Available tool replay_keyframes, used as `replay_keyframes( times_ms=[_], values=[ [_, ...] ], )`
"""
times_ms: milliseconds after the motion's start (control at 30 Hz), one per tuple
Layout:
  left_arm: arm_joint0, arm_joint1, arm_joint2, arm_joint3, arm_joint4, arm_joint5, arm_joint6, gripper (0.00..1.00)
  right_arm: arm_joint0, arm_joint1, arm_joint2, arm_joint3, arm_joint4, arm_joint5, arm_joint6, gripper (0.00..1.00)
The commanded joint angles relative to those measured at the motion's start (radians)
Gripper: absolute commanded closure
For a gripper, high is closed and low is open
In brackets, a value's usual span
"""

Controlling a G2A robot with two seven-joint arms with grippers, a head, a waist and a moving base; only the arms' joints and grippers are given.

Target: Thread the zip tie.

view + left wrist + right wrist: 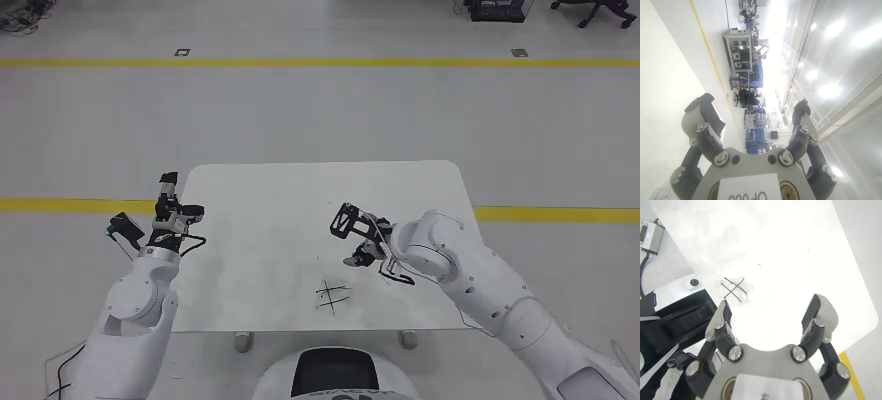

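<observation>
While both arms hang at the tabletop (300,190), we note the zip ties (333,294) lying crossed in a small black bundle near its front edge, on the robot's side. The right end effector (770,301) hangs near them, farther from the robot, jaws wide and empty. The left end effector (754,100), also spread wide and empty, sits at the left edge, well apart from them.

Zip ties (333,294) near the middle of the tabletop's (300,190) front edge; right claw (345,242) just behind, rightward; left claw (180,198) at the left edge.
</observation>
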Motion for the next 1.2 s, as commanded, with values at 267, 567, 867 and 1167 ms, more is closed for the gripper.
replay_keyframes(
  times_ms=[267,567,867,1167],
  values=[
    [0.0,0.0,0.0,0.0,0.0,0.0,0.0,0.0,0.195,-0.028,-0.219,0.132,0.114,0.0,0.036,0.0],
    [0.0,0.0,0.0,0.0,0.0,0.0,0.0,0.0,0.304,-0.055,-0.365,0.23,0.212,0.0,0.034,0.0],
    [0.0,0.0,0.0,0.0,0.0,0.0,0.0,0.0,0.304,-0.058,-0.39,0.227,0.184,0.0,0.049,0.0],
    [0.0,0.0,0.0,0.0,0.0,0.0,0.0,0.0,0.403,-0.117,-0.542,0.306,0.274,0.0,0.112,0.0]
  ],
)
